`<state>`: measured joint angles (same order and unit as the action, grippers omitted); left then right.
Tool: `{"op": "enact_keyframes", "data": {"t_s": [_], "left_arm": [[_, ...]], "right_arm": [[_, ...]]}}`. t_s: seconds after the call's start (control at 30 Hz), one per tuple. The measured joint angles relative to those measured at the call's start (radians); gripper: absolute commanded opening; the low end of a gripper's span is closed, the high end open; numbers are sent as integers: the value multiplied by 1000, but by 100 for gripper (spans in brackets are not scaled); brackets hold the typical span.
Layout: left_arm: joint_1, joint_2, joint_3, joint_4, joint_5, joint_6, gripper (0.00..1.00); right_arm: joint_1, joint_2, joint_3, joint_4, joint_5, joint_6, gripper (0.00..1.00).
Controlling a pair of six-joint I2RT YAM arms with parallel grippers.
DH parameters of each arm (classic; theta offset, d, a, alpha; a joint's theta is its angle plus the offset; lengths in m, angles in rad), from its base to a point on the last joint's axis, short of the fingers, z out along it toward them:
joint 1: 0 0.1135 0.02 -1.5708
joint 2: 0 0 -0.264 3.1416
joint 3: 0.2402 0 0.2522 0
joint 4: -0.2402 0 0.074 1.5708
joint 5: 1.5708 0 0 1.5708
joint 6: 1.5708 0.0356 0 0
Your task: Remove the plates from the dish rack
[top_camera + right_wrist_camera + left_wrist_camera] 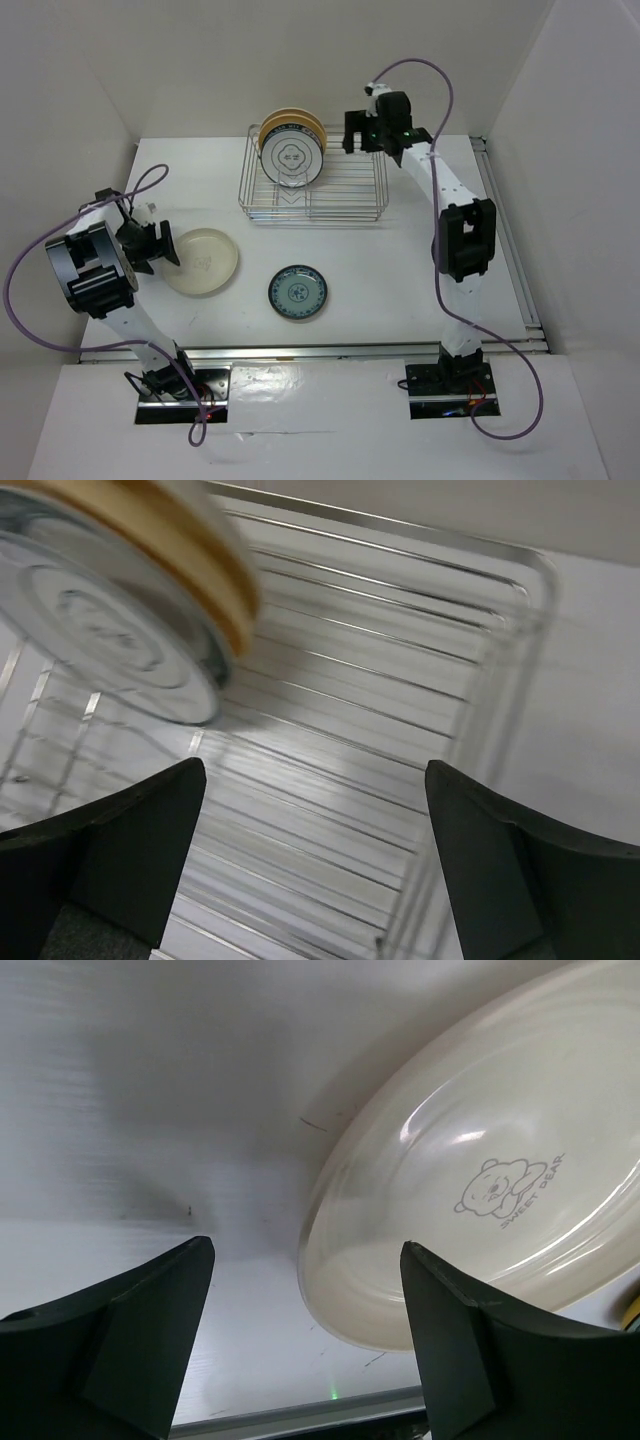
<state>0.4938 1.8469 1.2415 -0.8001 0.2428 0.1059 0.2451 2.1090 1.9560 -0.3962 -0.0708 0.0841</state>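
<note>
From where I stand, the dish rack [345, 200] sits toward the far side of the white table [400, 290], its long side running left to right. In its left half a small group of plates stands on edge among the prongs. A white plate [291, 158] with a thin black ring and a dark motif in the middle faces the arms. Tan plates [292, 121] are packed close behind it; I can't make out how many. The right half of the rack shows bare wires.

The right gripper [358, 134] hangs over the rack's far right part, just beside the standing plates and apart from them. Its wrist view shows both fingers [110, 865] spread wide with nothing pinched between them. Below them are the rack's wires, and the plates sit blurred at the upper left.

Two plates lie flat on the table in front of the rack. A large cream plate [205, 265] rests to the left, with a little bear drawing [497, 1185] and some lettering printed inside. A smaller blue-patterned plate [297, 293] lies to its right, near it but not touching, roughly in front of the rack's left half.

The left gripper [166, 247] is down low at the cream plate's left edge. Its fingers are parted wide too and grip nothing. In the wrist view the plate's rim curves into the gap between them. Whether either finger touches that rim I can't tell.
</note>
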Motion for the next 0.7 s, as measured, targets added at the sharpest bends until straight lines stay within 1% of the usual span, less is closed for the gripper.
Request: {"op": "enact_keyframes", "data": {"t_s": [0.07, 0.1, 0.13, 0.2, 0.23, 0.27, 0.3, 0.43, 0.47, 0.7], "left_arm": [[-2, -1, 19, -1, -4, -1, 89], [-4, -3, 27, 0, -7, -1, 89], [-6, -7, 31, 0, -11, -1, 89], [-13, -18, 39, 0, -19, -1, 89], [-18, -23, 42, 0, -21, -2, 89], [-23, -29, 42, 1, -24, -2, 89], [-28, -34, 42, 0, -28, -2, 89], [-41, -42, 43, -1, -30, -1, 89], [-41, -42, 43, 0, -31, -1, 89], [-44, -42, 43, -8, -41, -2, 88]], "right_arm": [[42, 39, 77, 22, -94, -20, 97], [59, 62, 108, 39, -134, -26, 94], [74, 84, 134, 51, -174, -31, 94], [85, 116, 149, 78, -232, -37, 91], [87, 132, 149, 92, -263, -40, 84], [87, 146, 149, 103, -283, -42, 80], [85, 161, 146, 121, -301, -42, 71], [77, 211, 146, 169, -362, -39, 55], [76, 222, 146, 177, -378, -37, 53], [76, 286, 147, 243, -443, -7, 53]]}}
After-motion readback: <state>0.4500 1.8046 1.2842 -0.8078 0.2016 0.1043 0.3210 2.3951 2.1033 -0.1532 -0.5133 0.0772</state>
